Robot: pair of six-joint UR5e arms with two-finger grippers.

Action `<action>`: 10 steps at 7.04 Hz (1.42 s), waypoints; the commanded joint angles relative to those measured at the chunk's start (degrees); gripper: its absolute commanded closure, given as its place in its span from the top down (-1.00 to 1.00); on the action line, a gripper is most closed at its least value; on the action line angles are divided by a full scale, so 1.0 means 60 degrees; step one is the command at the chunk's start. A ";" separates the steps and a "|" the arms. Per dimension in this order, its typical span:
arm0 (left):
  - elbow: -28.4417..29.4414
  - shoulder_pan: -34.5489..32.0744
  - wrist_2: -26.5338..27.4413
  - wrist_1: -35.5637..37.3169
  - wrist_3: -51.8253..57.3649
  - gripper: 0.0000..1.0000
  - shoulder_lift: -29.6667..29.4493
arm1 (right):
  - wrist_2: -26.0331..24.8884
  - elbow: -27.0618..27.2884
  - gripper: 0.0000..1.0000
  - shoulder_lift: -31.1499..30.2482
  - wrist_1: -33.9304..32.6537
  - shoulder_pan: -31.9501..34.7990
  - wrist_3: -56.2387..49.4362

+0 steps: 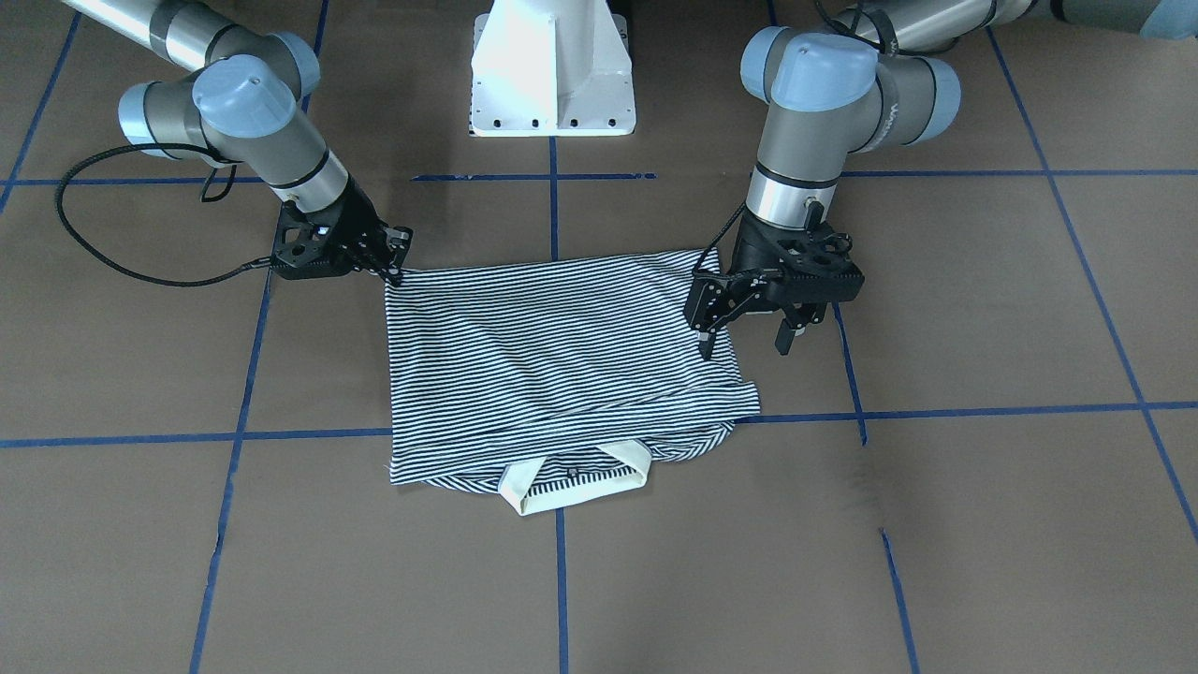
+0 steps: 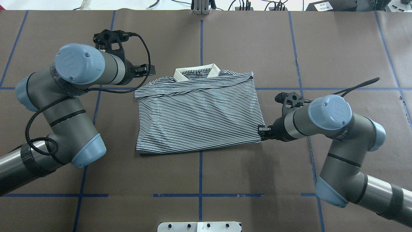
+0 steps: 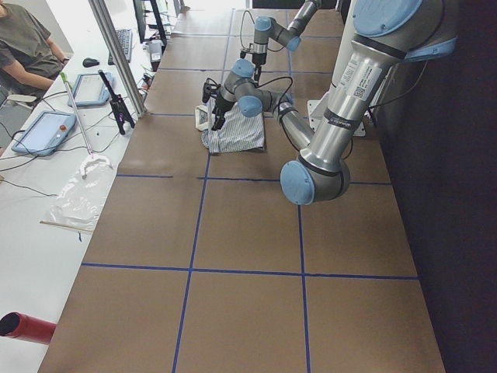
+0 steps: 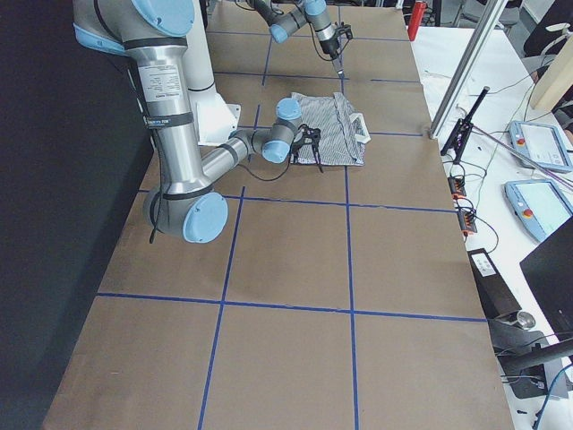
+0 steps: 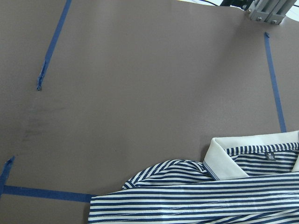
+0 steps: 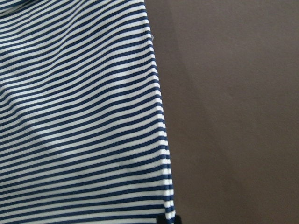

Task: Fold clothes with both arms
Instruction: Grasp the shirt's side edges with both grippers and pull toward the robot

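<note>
A: The shirt (image 2: 199, 119) lies folded mid-bench (image 2: 257, 38), collar (image 2: 181, 74) on the far side.
B: And the left gripper (image 1: 744, 342) hangs over its left edge, fingers wide; the right gripper (image 1: 396, 271) pinches the near right corner.

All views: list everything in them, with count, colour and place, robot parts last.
Navy-and-white striped polo shirt: one, cream collar, partly folded, flat at table centre.
Brown paper-covered table: one, blue tape grid.
White pedestal base: one, at the robot's side of the table.
Blue-rimmed tablets: two, on the side desk.
Person: one, grey top, seated at the side desk.
Grey arms: two, light-blue joint caps, either side of the shirt.
Left gripper: black, open, above the shirt's edge.
Right gripper: black, shut on the shirt's robot-side corner.
</note>
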 commanded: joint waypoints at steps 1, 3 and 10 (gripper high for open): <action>-0.0110 0.0000 -0.0014 0.0015 -0.0045 1.00 -0.0018 | 0.0047 0.1987 -1.00 -0.2297 0.0007 -0.0789 0.0192; -0.0111 0.0088 -0.0014 0.0001 -0.0045 1.00 -0.0018 | -0.0084 0.2565 -1.00 -0.2790 0.0022 -0.2528 0.1331; -0.0477 0.2628 -0.0623 0.0263 -0.5087 1.00 0.0377 | -0.0305 0.3197 1.00 -0.1315 0.0124 -0.0433 0.1512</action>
